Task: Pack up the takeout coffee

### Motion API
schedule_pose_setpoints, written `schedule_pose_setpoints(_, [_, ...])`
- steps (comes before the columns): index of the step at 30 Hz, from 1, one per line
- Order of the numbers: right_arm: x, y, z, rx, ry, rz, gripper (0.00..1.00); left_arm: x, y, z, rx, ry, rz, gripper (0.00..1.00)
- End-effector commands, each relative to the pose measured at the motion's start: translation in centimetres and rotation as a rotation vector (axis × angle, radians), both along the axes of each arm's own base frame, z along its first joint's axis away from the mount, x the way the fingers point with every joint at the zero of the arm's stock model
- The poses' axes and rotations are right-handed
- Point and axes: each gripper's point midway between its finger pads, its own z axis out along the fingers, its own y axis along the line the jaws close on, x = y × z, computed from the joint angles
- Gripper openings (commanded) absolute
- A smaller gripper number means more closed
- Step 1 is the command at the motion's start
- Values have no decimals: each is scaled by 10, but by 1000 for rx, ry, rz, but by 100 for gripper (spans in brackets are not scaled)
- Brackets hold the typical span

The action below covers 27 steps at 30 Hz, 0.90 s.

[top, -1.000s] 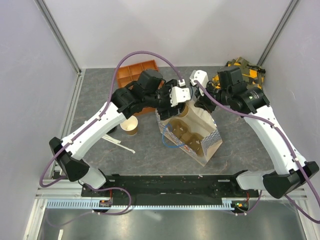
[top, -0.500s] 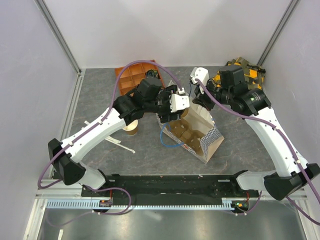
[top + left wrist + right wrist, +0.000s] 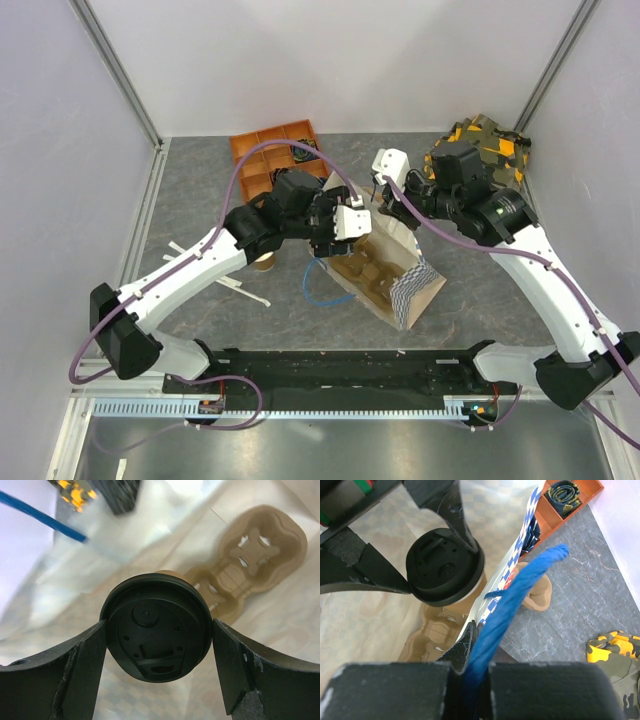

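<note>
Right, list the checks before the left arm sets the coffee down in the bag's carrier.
1. Grip: left gripper closed around the takeout coffee, a finger on each side: ok.
2. Seal: black lid seated on the cup: ok.
3. Bag: right gripper shut on the blue handle, paper bag mouth open: ok.
4. Landing: cup carrier inside the bag, visible wells empty: ok.
5. Alignment: cup over a well: cannot tell.

Cannot see the coffee [image 3: 157, 625] below its top, left wrist view; cannot identify the blurred yellow-black patch [image 3: 75, 490] at upper left. Top view: see only a sliver of tan cup [image 3: 263, 262] under the arm, left of centre.
</note>
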Motion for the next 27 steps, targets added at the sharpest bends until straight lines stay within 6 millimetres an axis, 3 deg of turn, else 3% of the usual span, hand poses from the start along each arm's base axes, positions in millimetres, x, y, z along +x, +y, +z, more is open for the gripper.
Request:
schedule_pose_setpoints(1, [5, 9, 38, 81, -149, 32, 0, -9, -2, 18, -47, -90, -70, 44])
schedule_pose_setpoints(10, [-1, 18, 38, 106, -142, 64, 0, -14, 6, -20, 31, -102, -108, 42])
schedule_pose_setpoints(27, [-6, 25, 34, 151, -96, 71, 0, -27, 1, -39, 77, -106, -238, 38])
